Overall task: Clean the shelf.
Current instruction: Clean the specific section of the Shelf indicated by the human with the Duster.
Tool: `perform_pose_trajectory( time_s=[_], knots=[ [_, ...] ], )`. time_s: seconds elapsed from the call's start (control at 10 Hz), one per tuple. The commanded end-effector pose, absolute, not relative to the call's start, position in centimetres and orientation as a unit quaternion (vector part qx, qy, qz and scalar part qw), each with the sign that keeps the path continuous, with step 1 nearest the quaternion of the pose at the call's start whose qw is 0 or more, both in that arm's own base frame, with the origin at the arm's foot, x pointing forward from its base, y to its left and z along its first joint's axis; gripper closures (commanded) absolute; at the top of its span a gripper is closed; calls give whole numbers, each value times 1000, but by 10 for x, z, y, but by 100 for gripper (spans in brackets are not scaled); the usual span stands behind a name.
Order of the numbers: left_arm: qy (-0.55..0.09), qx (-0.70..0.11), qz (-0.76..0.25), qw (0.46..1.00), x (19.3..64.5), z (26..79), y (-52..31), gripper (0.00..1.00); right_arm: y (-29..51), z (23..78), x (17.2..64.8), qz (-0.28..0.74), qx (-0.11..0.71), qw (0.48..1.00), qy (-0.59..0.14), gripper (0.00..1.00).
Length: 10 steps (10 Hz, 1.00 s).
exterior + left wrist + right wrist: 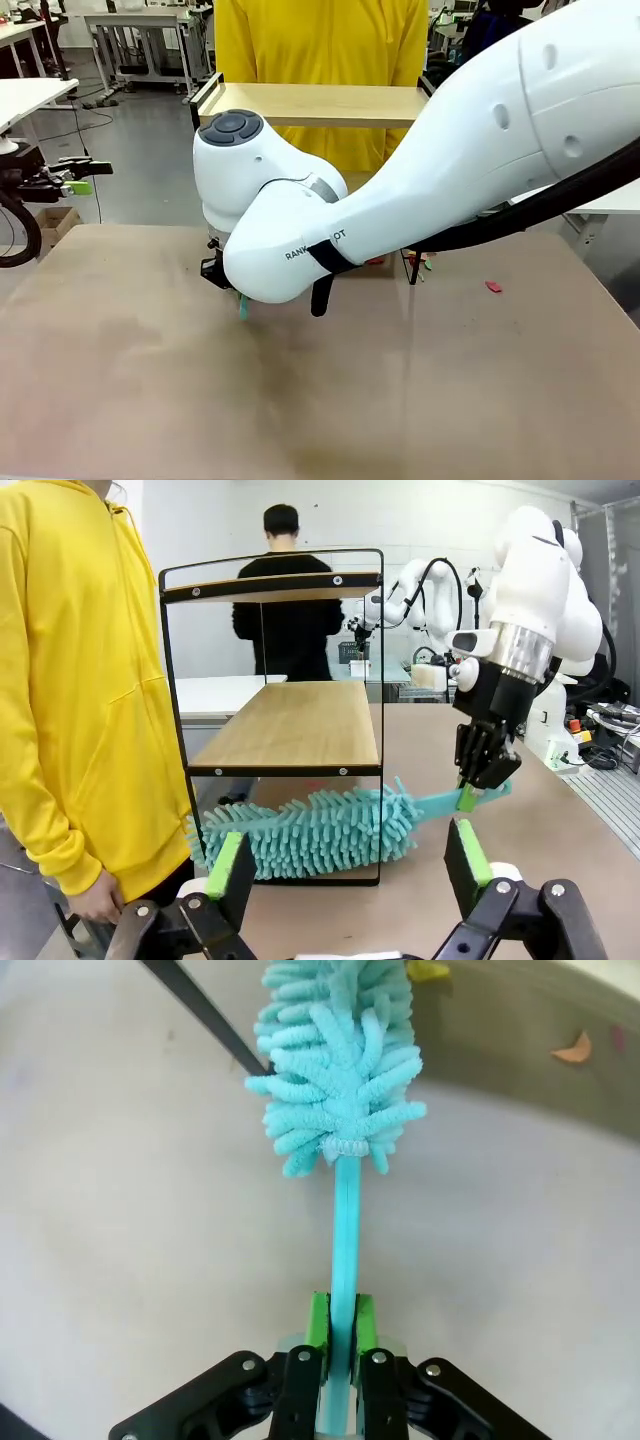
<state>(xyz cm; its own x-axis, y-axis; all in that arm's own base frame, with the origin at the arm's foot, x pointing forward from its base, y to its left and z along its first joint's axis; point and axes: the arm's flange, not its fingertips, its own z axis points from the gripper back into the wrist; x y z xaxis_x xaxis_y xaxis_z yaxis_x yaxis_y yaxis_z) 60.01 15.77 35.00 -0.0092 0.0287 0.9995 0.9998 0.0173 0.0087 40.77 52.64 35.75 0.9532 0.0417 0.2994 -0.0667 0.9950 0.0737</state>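
Note:
The shelf (pixel 290 720) is a two-board wooden rack in a thin black frame, standing at the table's far side in front of a person in yellow; its top board (pixel 320 104) rises behind my right arm. A teal fluffy duster (pixel 310 830) lies on the table under the lower board, between the frame's legs. My right gripper (pixel 478 785) is shut on the duster's handle (pixel 342 1250), and the duster head (pixel 335 1080) reaches past a black frame leg (pixel 205 1015). My right arm hides most of that gripper (pixel 222 272). My left gripper (pixel 348 868) is open and empty, off the table's left side (pixel 82 178).
Small red and orange scraps (pixel 493 287) lie on the table right of the shelf and near the duster head (pixel 575 1048). The person in the yellow top (pixel 70 680) stands close behind the shelf. My right arm (pixel 450 170) spans the table's middle.

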Motion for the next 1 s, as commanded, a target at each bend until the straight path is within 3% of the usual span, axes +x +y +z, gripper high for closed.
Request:
perform_pose_trajectory(
  time_s=[0.0,0.4,0.9],
  knots=[
    [-517,-498,-492,492,598,353,158,0,524,356,410,11,31,989,-141,87],
    [-517,-498,-492,492,598,353,158,0,525,352,410,25,36,988,-147,87],
    [-517,-498,-492,492,598,353,158,0,414,358,428,-12,32,996,-80,87]
  ],
)
